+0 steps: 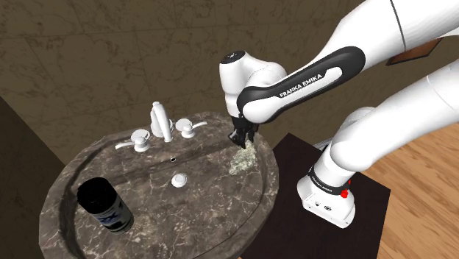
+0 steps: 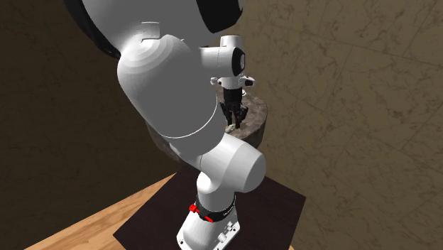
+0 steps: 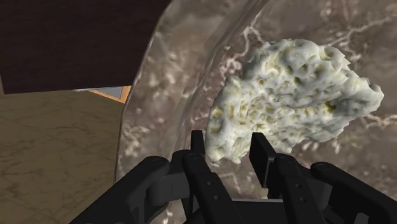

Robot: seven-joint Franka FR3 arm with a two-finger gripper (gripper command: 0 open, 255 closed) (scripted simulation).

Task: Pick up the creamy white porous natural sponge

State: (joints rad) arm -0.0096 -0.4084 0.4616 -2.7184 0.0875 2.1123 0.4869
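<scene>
The sponge [image 1: 241,160] is a creamy white, pitted lump lying on the inner slope of the dark marble sink [image 1: 88,156], at the side toward the shoulder view's right. My black gripper [image 1: 243,141] comes down on it from above. In the wrist view the two fingers straddle the sponge's [image 3: 292,89] near end, and the gripper [image 3: 229,147] is still open around that narrow lobe while most of the sponge spreads beyond the fingertips. It still rests on the marble. In the second exterior view the gripper [image 2: 234,121] stands over the sponge [image 2: 231,128], half hidden behind the arm.
A white faucet [image 1: 160,121] with two handles stands at the sink's back rim. The drain plug [image 1: 179,179] sits mid-basin. A dark can [image 1: 105,204] lies in the basin at the shoulder view's lower left. The dark stand [image 1: 371,213] adjoins the sink on a wooden floor.
</scene>
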